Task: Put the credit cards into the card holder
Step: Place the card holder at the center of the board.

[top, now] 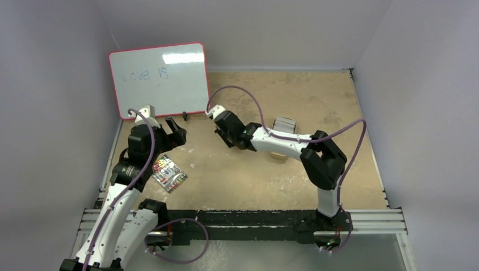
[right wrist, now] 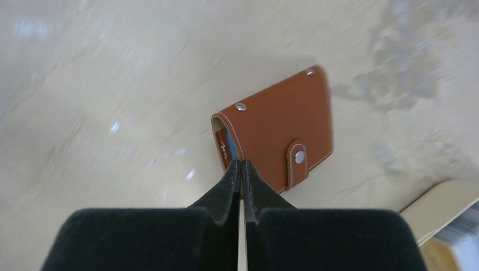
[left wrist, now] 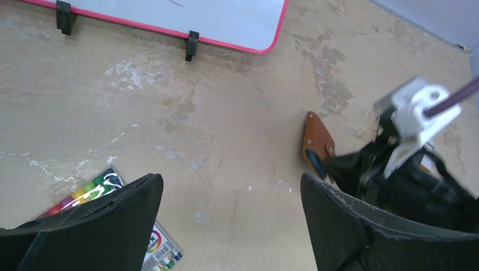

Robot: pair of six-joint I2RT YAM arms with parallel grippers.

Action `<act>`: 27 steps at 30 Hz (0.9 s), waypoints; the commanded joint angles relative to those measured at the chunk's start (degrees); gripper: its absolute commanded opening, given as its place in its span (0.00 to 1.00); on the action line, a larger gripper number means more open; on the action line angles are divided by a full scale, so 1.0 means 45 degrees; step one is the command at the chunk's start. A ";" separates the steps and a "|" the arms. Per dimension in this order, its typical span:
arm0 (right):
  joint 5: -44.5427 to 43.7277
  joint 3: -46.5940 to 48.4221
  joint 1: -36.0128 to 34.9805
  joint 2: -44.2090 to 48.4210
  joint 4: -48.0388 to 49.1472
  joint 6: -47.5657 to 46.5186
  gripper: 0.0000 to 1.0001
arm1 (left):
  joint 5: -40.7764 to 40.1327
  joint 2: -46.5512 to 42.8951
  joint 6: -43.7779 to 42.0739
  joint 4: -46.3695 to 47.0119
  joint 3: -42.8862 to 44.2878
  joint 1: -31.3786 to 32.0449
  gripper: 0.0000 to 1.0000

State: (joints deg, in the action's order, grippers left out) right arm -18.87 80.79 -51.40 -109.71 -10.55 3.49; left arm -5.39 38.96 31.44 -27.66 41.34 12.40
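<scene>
The card holder (right wrist: 282, 132), a brown leather wallet with metal snaps, is held above the table by my right gripper with its snap strap fastened; a blue card edge (right wrist: 225, 144) shows in its open side. My right gripper (right wrist: 242, 164) is shut with its tips at that open side, and the holder's edge is between the fingers. In the left wrist view the card holder (left wrist: 316, 138) is held at the tips of the right gripper (left wrist: 339, 166). My left gripper (left wrist: 231, 214) is open and empty above bare table, left of the holder. In the top view the right gripper (top: 221, 135) hides the holder.
A tan tin (top: 279, 153) and a pale stack (top: 284, 124) sit by the right forearm; the tin's rim (right wrist: 446, 203) shows in the right wrist view. A colourful packet (top: 168, 173) lies under the left arm. A red-framed whiteboard (top: 159, 79) stands at the back left.
</scene>
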 commanded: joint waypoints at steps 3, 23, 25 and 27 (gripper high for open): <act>0.0289 -0.1856 -0.1516 0.1618 -0.0369 0.1149 0.00 | -0.0751 -0.0165 0.0297 0.0152 0.0324 -0.0044 0.91; -0.1057 -0.3091 -0.2857 0.3392 -0.2593 0.7996 0.32 | 0.0373 0.0877 0.0182 0.0390 0.0310 -0.0027 0.91; -0.1213 -0.2520 -0.2856 0.2708 -0.3201 0.8989 0.34 | 0.0341 0.0794 0.0199 0.0368 0.0280 -0.0022 0.91; -0.1327 -0.2114 -0.2858 0.2105 -0.3471 0.9705 0.36 | 0.0348 0.0635 0.0182 0.0390 0.0252 -0.0022 0.91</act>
State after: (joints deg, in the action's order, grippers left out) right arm -20.45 66.70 -64.38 -96.03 -20.64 35.38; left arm -4.67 43.16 32.32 -28.29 41.34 12.40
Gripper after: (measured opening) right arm 0.342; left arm 0.908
